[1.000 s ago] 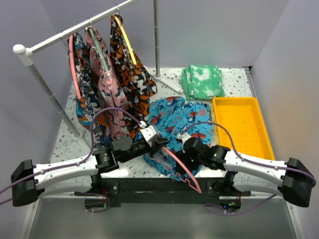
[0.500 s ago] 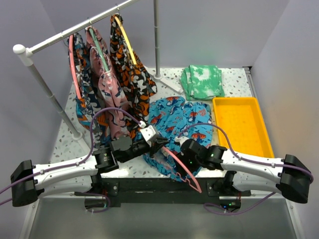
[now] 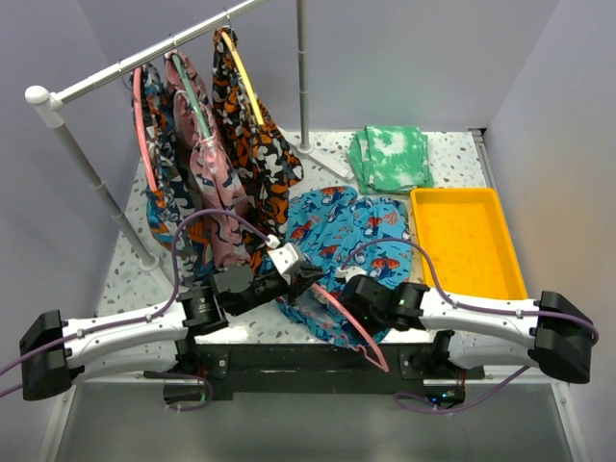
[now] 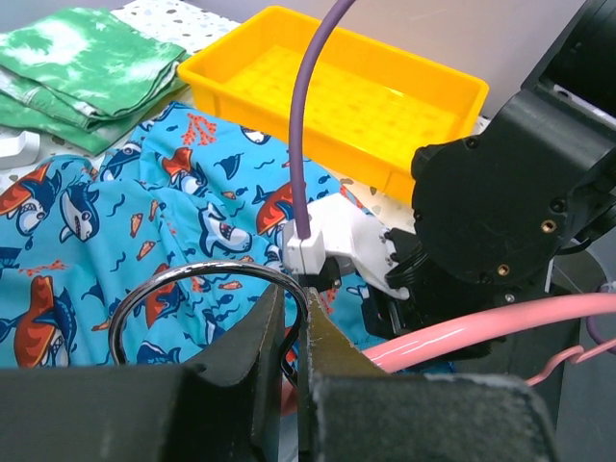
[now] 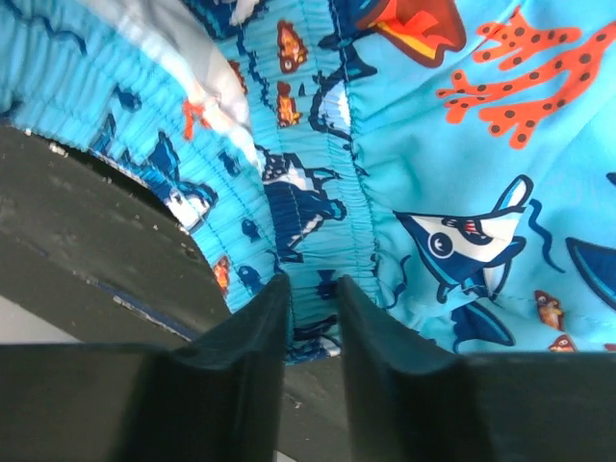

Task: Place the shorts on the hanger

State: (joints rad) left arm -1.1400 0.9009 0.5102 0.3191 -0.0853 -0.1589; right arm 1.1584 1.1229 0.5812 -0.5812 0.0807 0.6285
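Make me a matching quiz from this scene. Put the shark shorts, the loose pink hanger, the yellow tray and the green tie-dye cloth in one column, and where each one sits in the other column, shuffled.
Things
1. shark shorts
2. loose pink hanger
3. yellow tray
4. green tie-dye cloth

Places
A. folded at the far edge of the table
B. on the table's right side
C. spread out mid-table
D. slanting over the table's near edge

Pairs: 1-C, 2-D, 3-B, 4-A

Turquoise shark-and-fish-print shorts [image 3: 356, 226], coral-pink hanger [image 4: 500, 325]
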